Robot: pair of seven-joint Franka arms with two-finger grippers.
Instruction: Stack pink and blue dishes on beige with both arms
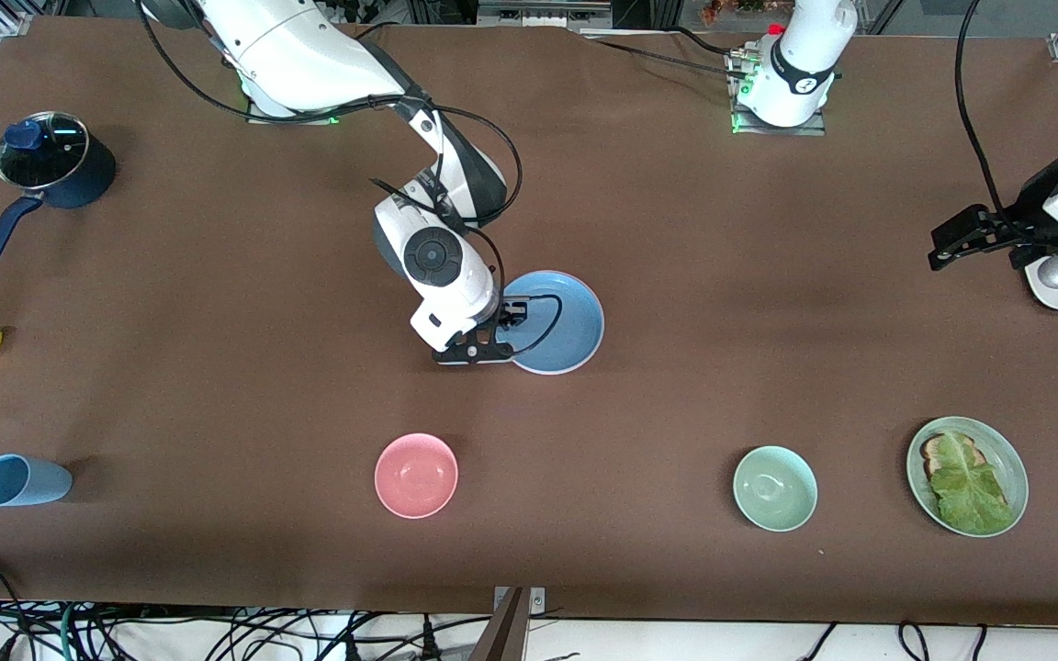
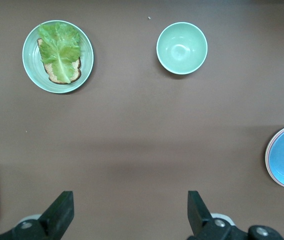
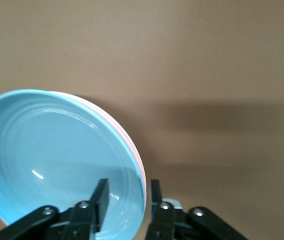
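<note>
- The blue plate [image 1: 558,321] lies at the middle of the counter [image 1: 722,275], on top of a stack; the right wrist view shows a pink plate [image 3: 129,145] edge just under it, and the left wrist view shows pale rims beneath the blue. I cannot tell whether the beige plate is the lowest layer.
- The right gripper [image 1: 492,341] sits at the blue plate's rim at about 8 o'clock, one finger inside the rim and one outside. The fingers stand slightly apart around the rim, so I judge the plate is being let go, not clamped.
- Straddling the rim suits a flat dish: the edge is the only part thin enough to pinch.
- The left gripper [image 1: 951,240] waits over the counter's left-arm end, fingers wide apart and holding nothing.
- Open room: bare counter surrounds the stack. The pink bowl [image 1: 416,475] lies nearer the camera at roughly 7 o'clock from the stack and the green bowl [image 1: 775,487] at about 4 o'clock, both well apart from it.
- The green plate with lettuce on toast [image 1: 967,476] lies toward the left arm's end, clear of either arm's likely retreat.
- A straight lift should free the right gripper; a sideways pull could drag the rim and shift the stack.
</note>
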